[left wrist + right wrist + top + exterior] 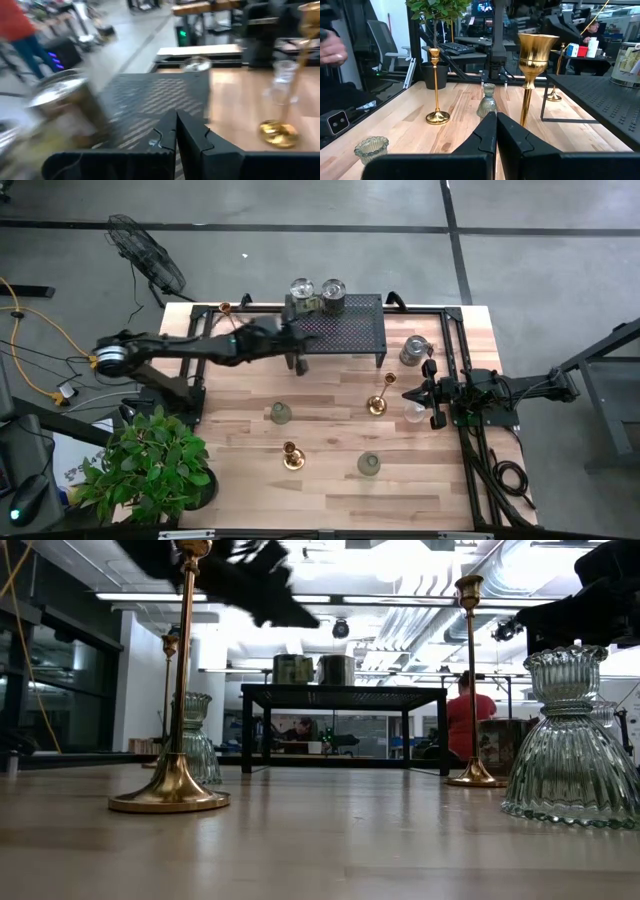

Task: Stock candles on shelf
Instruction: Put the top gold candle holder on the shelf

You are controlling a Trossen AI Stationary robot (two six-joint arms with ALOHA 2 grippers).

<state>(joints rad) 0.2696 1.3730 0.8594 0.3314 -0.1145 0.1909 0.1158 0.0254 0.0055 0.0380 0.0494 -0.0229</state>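
Observation:
The black mesh shelf stands at the table's far middle, and two jar candles stand on its far left part. My left gripper is shut and empty above the shelf's left end; in the left wrist view it hangs over the mesh beside a jar. My right gripper is shut and empty, raised at the table's right. It points at a tall brass candlestick without touching it.
A second brass candlestick and two ribbed glass holders stand on the near half. A clear glass stands beside my right gripper. A glass jar stands right of the shelf, a small candlestick at the far left, and a potted plant at the near left.

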